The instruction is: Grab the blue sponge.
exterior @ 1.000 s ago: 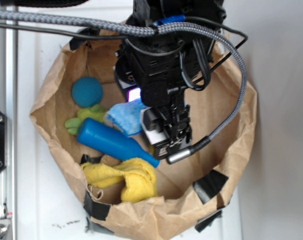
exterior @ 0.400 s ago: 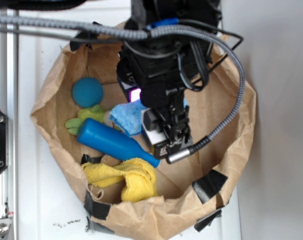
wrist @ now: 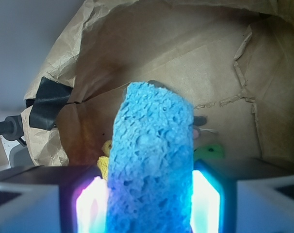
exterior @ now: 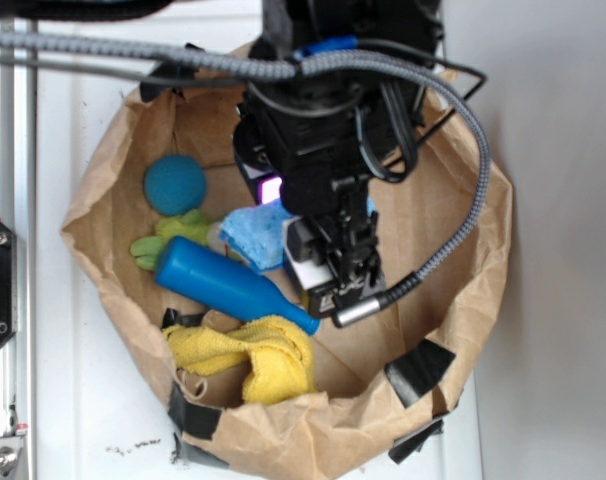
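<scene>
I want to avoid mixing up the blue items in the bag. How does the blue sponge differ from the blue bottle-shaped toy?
The blue sponge is light blue, porous and matte; the blue bottle-shaped toy is darker, smooth and glossy. The sponge is a flat slab; the toy is a cylinder narrowing to a neck. The sponge sits between the fingers of the gripper; the toy lies free in the paper bag. Both are blue.

Porous blue sponge between end effector fingers

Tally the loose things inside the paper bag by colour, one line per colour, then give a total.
Blue: 3 - blue sponge, bottle-shaped cylinder, knitted ball
Green: 1 - green toy
Yellow: 1 - yellow cloth
Total: 5
</scene>
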